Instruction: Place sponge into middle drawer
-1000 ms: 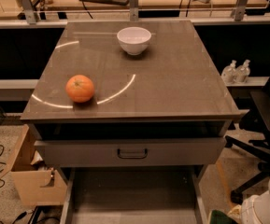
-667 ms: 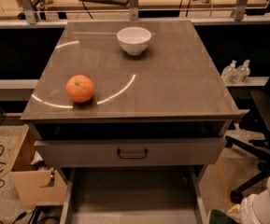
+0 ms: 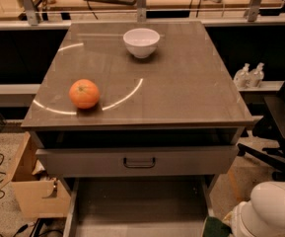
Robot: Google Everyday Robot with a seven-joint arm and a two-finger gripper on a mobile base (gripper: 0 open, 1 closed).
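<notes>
The middle drawer is pulled out at the bottom of the cabinet: a wide, shallow grey tray with a bare floor. A dark green patch with a yellowish edge, the sponge, shows at the bottom edge, just right of the drawer's right wall. My gripper is at the bottom right corner beside the sponge. It is mostly cut off by the frame and hidden by my white arm. It holds the sponge.
An orange and a white bowl sit on the cabinet top. A shut grey drawer front with a dark handle is above the open tray. A cardboard box stands at the left and a black chair at the right.
</notes>
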